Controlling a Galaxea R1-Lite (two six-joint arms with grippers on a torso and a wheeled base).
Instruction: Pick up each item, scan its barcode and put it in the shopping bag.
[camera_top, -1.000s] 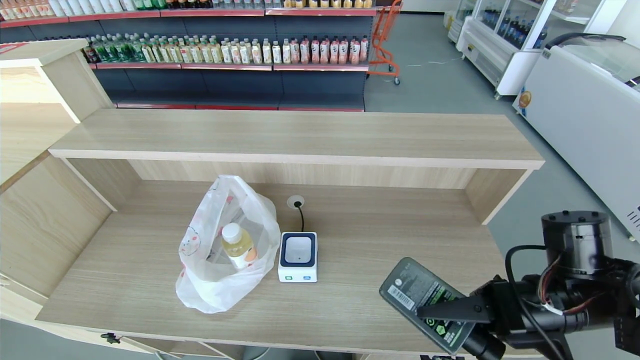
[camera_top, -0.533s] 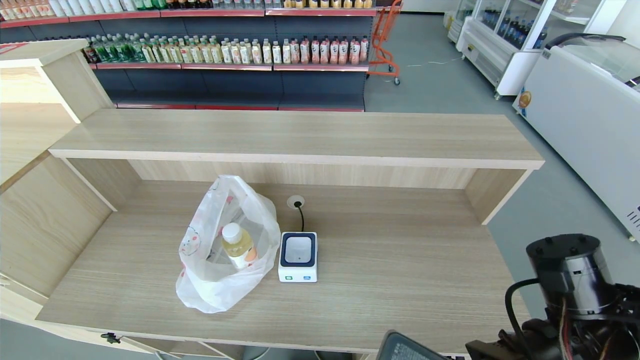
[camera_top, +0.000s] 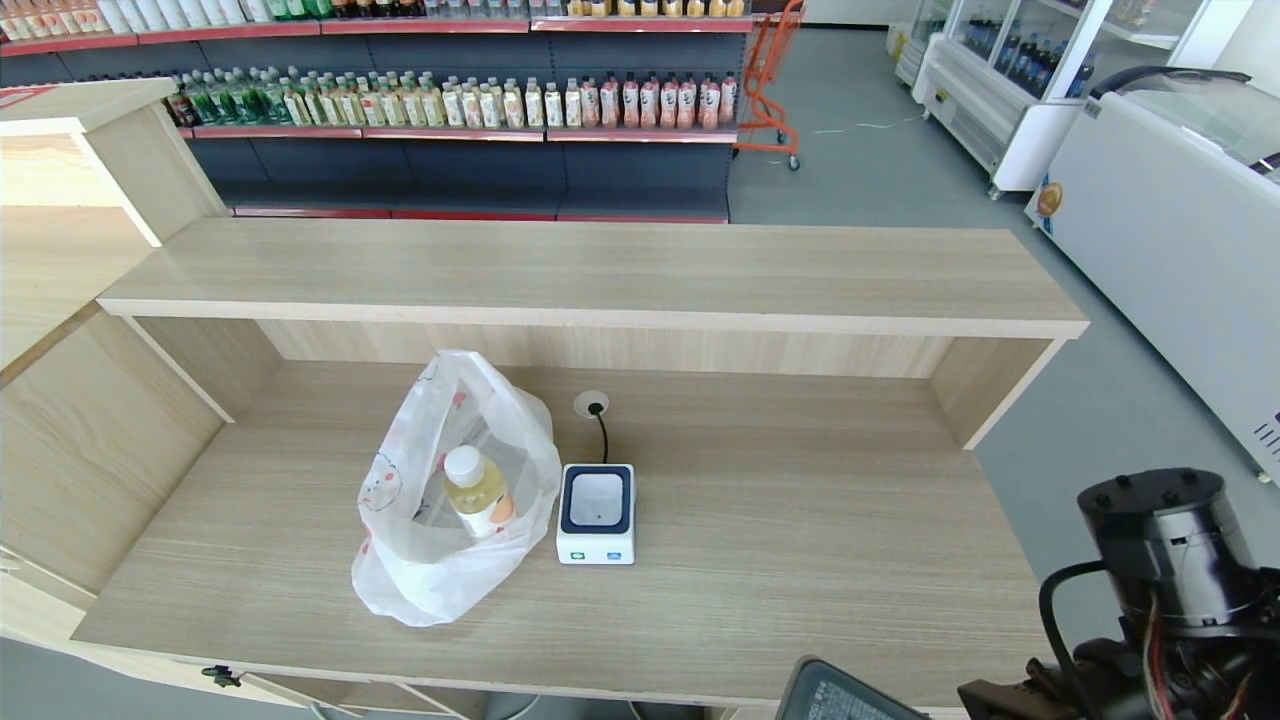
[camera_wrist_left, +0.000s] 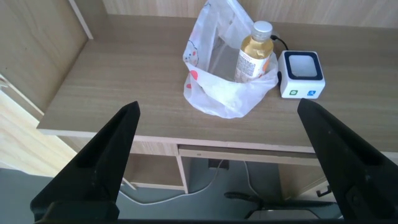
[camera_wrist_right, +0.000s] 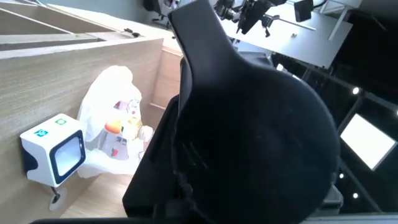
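A white plastic shopping bag (camera_top: 440, 530) stands open on the wooden counter (camera_top: 800, 520), with a bottle of yellow drink (camera_top: 473, 492) upright inside. Just right of it sits the white barcode scanner (camera_top: 597, 512), its window facing up. My right gripper (camera_top: 985, 698) hangs past the counter's near right edge, shut on a dark flat pouch (camera_top: 845, 700); that pouch (camera_wrist_right: 249, 124) hides the fingers in the right wrist view. My left gripper (camera_wrist_left: 217, 106) is open and holds nothing. It hovers off the counter's near edge, facing the bag (camera_wrist_left: 224, 81) and scanner (camera_wrist_left: 301, 73).
A raised shelf (camera_top: 600, 270) runs along the counter's back, with side walls left and right. The scanner's cable (camera_top: 602, 432) leads into a grommet behind it. Store shelves of bottles and freezers stand beyond. The counter's right half is bare wood.
My right gripper has moved with the dark pouch from above the counter's near right corner toward the lower edge of the head view, then drifted slightly right. Bag, bottle and scanner stayed put.
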